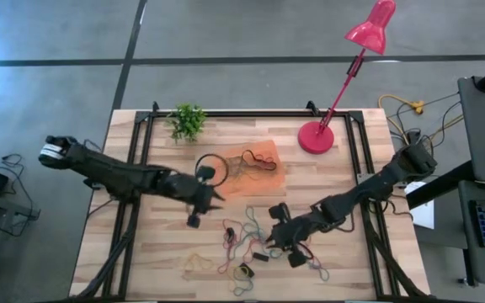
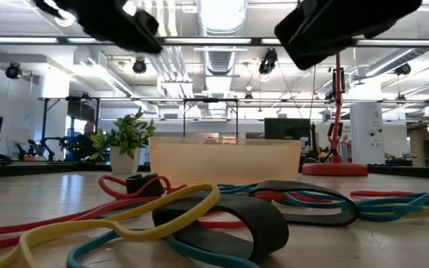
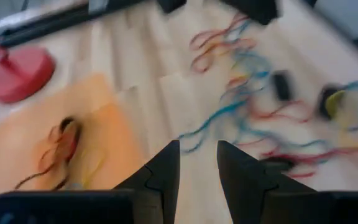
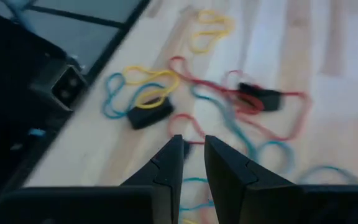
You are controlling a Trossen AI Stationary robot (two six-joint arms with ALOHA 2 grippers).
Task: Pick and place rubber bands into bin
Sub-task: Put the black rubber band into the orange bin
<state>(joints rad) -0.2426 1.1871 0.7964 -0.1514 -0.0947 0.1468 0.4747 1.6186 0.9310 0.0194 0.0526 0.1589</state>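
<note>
Light wooden table point(image 1: 158, 252), grey floor around. Left gripper point(image 3: 197, 165) over table just beside bin point(image 1: 269, 178), jaws a small gap apart, holding nothing. Right gripper point(image 4: 193, 158) over loose rubber bands point(image 1: 241, 244) near front of table, jaws a small gap apart, most likely a band between them. Orange bin sits mid-table, few dark and red bands inside. Most bands lie tangled on table outside bin. Red lamp point(image 1: 317, 136) and small green plant point(image 1: 188, 120) stand at back.
</note>
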